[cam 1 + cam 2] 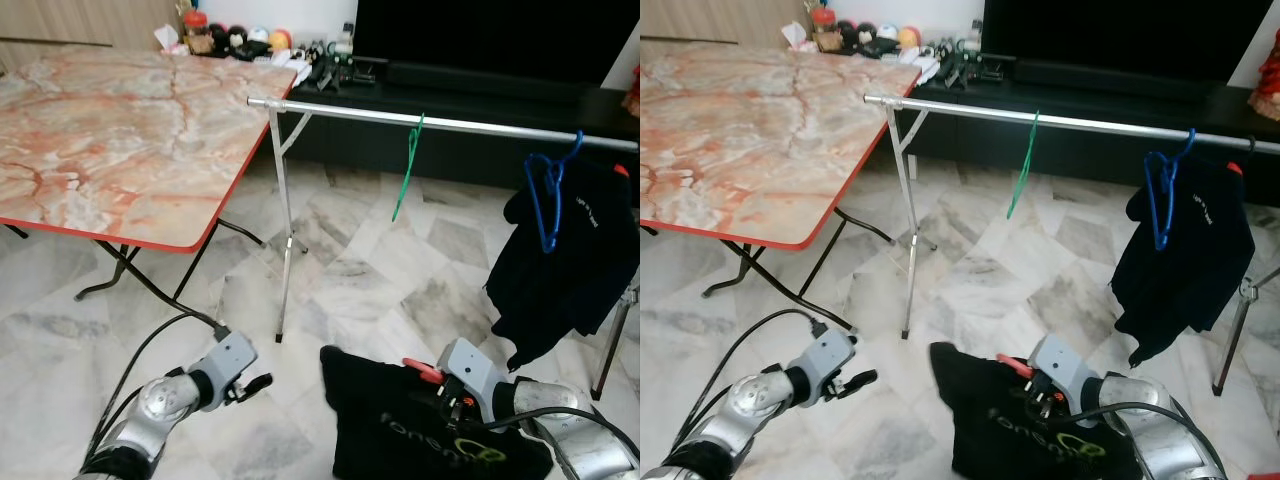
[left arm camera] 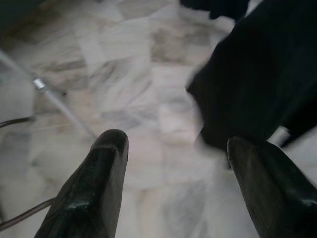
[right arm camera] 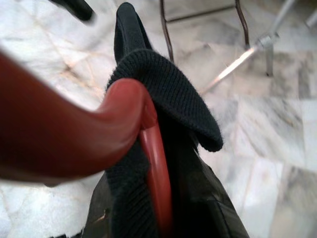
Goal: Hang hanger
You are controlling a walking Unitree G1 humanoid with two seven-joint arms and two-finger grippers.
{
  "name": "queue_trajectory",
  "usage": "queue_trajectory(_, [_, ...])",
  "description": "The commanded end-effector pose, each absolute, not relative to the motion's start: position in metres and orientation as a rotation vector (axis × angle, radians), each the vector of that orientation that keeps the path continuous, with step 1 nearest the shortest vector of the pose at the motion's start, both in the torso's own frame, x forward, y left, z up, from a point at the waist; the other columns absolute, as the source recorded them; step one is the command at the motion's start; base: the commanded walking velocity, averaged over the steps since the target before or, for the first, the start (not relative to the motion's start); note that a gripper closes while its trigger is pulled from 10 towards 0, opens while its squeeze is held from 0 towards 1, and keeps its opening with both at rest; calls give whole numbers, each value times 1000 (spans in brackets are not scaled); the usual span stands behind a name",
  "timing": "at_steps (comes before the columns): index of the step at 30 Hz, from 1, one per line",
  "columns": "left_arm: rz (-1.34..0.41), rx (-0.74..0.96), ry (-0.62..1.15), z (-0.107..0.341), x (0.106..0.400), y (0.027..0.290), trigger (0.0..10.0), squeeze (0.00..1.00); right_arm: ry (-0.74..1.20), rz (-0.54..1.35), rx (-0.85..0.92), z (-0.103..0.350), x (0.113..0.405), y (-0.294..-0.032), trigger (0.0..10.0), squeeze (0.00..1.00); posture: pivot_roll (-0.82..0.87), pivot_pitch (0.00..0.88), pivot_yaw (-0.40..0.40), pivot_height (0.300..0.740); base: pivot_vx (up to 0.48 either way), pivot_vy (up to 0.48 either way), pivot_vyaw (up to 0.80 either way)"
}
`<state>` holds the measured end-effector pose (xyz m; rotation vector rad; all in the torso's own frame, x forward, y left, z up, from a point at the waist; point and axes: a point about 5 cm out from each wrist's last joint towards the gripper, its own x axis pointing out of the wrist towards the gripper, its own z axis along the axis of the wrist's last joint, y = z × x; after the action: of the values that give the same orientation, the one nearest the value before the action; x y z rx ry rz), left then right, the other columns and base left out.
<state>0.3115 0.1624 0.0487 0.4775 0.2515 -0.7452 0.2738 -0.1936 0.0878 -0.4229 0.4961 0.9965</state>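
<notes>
**Red hanger held near, rail far off: the risks of the lift**

The right gripper (image 1: 440, 378) holds a red hanger (image 1: 422, 371) at the near right, well above the floor (image 1: 380, 290). A black garment (image 1: 400, 420) with a printed logo is draped on the hanger; in the right wrist view its ribbed collar (image 3: 168, 94) wraps over the red hanger neck. The grip looks closed on the hanger, though the fingers themselves are hidden by cloth and plastic. The left gripper (image 1: 250, 385) hovers at the near left with its fingers spread wide and nothing between them, the garment's edge just beyond them in the left wrist view.

The metal rail (image 1: 440, 123) runs across the far side, well above and well apart from the hanger. A green hanger (image 1: 408, 165) hangs bare near its middle, and a blue hanger (image 1: 548, 195) hangs on the right beside a dark shirt (image 1: 570, 260). The marble tabletop (image 1: 120, 130) stands at the far left, its edge near the rail's left end.

Likely troubles, as I judge them:

- The garment sits loosely and could slide off one shoulder of the hanger during the lift.
- The hook's direction is unclear; if it faces away from the rail, it will miss.
- The trailing cloth could catch the rack's leg (image 1: 283, 240) or drag along the floor.
- Aiming too far right could knock the blue hanger or the dark shirt.
</notes>
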Motion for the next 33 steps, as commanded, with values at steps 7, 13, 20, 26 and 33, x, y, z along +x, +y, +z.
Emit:
queue_trajectory(7, [-894, 504, 234, 59, 317, 145, 10000, 0, 416, 1085, -454, 109, 265, -182, 10000, 0, 12, 207, 4, 740, 0, 0, 0])
queue_trajectory(13, [-992, 607, 285, 57, 315, 147, 10000, 0, 406, 1105, -483, 119, 261, -184, 10000, 0, 7, 210, 10, 740, 0, 0, 0])
queue_trajectory(20, [-987, 624, 305, 52, 314, 147, 10000, 0, 387, 1116, -489, 125, 258, -180, 10000, 0, 4, 210, 10, 740, 0, 0, 0])
queue_trajectory(26, [-933, 533, 316, 46, 312, 144, 0, 0, 382, 1123, -501, 127, 255, -177, 10000, 0, 1, 210, 7, 740, 0, 0, 0])
queue_trajectory(33, [-927, 512, 306, 45, 312, 140, 0, 0, 370, 1139, -498, 132, 254, -172, 10000, 0, -5, 212, 2, 740, 0, 0, 0])
